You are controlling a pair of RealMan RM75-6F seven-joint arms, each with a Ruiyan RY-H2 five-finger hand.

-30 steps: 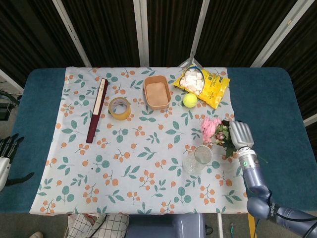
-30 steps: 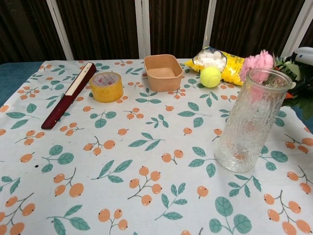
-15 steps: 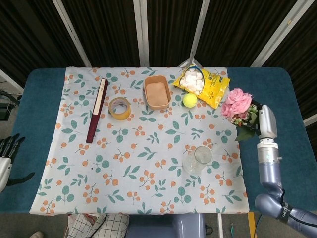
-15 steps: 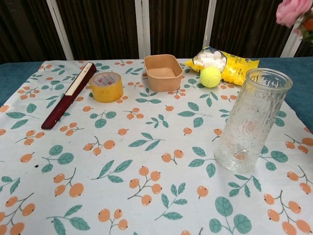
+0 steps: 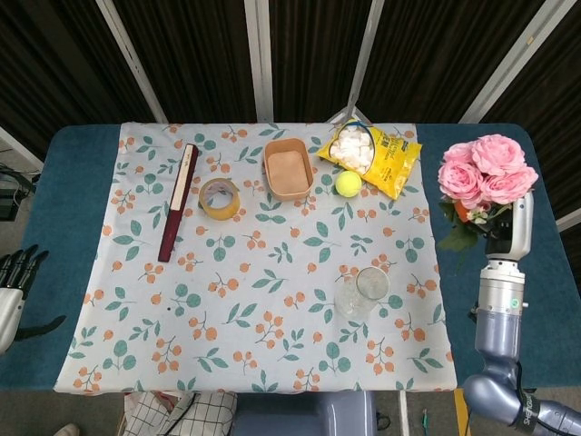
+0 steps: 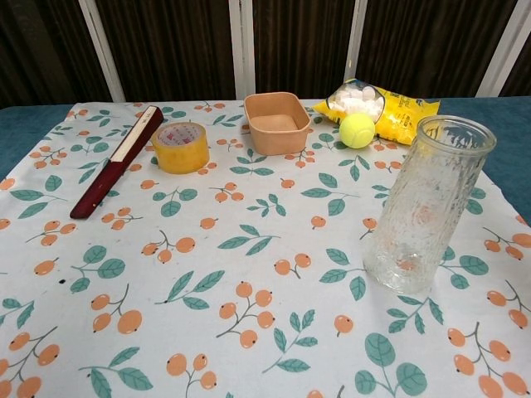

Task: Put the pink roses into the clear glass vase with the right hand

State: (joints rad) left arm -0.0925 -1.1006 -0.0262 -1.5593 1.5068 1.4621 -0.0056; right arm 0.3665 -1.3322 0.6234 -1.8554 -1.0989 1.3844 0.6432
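Note:
My right hand (image 5: pixel 516 227) holds a bunch of pink roses (image 5: pixel 486 171) with green leaves, raised high over the blue table at the far right in the head view. The chest view shows neither the roses nor this hand. The clear glass vase (image 5: pixel 363 291) (image 6: pixel 425 203) stands upright and empty on the flowered cloth, to the left of and below the roses. My left hand (image 5: pixel 14 282) hangs at the left edge of the head view with its fingers apart, holding nothing.
On the flowered cloth (image 5: pixel 272 272) lie a dark red folded fan (image 5: pixel 178 200), a roll of yellow tape (image 5: pixel 220 198), a tan bowl (image 5: pixel 288 169), a tennis ball (image 5: pixel 348 183) and a yellow marshmallow bag (image 5: pixel 372 156). All sit at the back, behind the vase.
My right hand has lifted the roses from beside the vase up and to the right, out of the chest view. The vase and left hand have not moved.

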